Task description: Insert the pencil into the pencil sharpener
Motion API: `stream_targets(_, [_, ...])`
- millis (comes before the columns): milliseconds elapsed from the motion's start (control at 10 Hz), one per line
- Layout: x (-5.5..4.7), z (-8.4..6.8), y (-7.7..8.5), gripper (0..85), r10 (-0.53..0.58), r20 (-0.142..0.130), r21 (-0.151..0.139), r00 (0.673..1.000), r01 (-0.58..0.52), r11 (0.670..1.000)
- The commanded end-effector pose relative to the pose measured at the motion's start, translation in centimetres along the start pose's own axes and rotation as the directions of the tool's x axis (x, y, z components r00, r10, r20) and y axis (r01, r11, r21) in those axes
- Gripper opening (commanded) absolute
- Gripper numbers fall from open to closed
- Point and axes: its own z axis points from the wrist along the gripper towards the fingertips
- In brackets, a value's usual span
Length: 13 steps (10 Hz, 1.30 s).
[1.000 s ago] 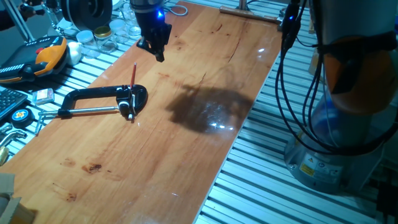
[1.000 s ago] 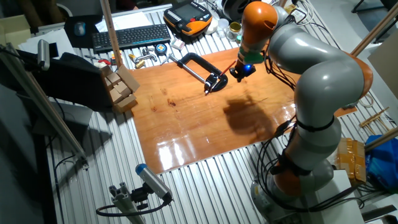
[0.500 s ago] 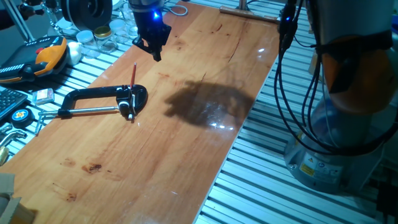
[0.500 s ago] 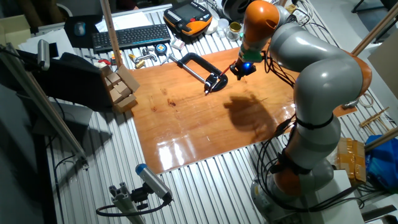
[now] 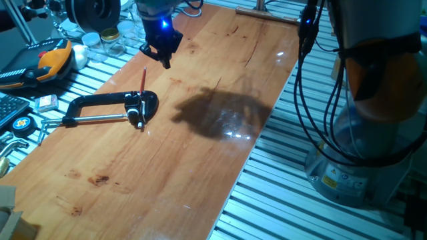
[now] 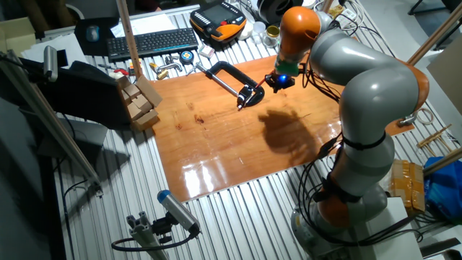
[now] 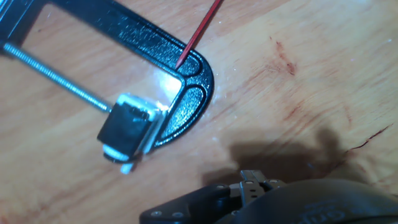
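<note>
Pincer (image 5: 164, 56) hangs above the far part of the wooden desk (image 5: 200, 160), blue light lit on its body; fingers look close together w/ nothing between them, but whether fully closed can't be told from either fixed view. In hand view the dark fingers of the pincer show at the bottom edge, grey metallic tip visible.

Just below and beside it, nearer the desk's left edge, the red pencil (image 5: 143, 80) stands steeply upright, its lower end meeting the curved end of the black C-clamp (image 5: 100, 101). Hand view: pencil (image 7: 198, 34) runs diagonally, tip touching the clamp's inner bend (image 7: 186, 93).

Pencil sharpener (image 5: 137, 115), small black block w/ pale silvery part, sits held between the clamp's screw bar (image 5: 93, 119) and its curved end; hand view shows it (image 7: 127, 132) pressed vs the clamp frame.

Pencil and sharpener are near each other but apart; pencil not in the sharpener
</note>
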Motion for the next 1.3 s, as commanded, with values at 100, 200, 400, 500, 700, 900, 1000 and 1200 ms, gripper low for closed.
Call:
stream_targets(100, [-0.2,0.7,-0.1,0.0,0.016,0.001,-0.002,1.0,-0.016,1.0])
stream_targets(200, [-0.5,0.9,-0.3,0.0,0.02,-0.001,-0.005,1.0,-0.02,1.0])
stream_targets(400, [-1.3,1.2,-0.7,0.0,0.026,-0.007,-0.01,1.0,-0.027,1.0])
stream_targets(500, [-1.5,1.3,-0.8,0.0,0.028,-0.007,-0.01,1.0,-0.028,1.0])
stream_targets(700, [-1.5,1.4,-0.8,0.0,0.033,-0.005,-0.009,0.999,-0.033,0.999])
stream_targets(900, [-1.6,1.3,-0.7,0.0,0.048,-0.002,-0.004,0.999,-0.048,0.999])
stream_targets(1000, [-1.7,1.1,-0.6,0.0,0.059,-0.008,-0.002,0.998,-0.059,0.998])
stream_targets(1200, [-1.8,1.1,-0.4,0.0,0.077,-0.006,0.007,0.997,-0.077,0.997])
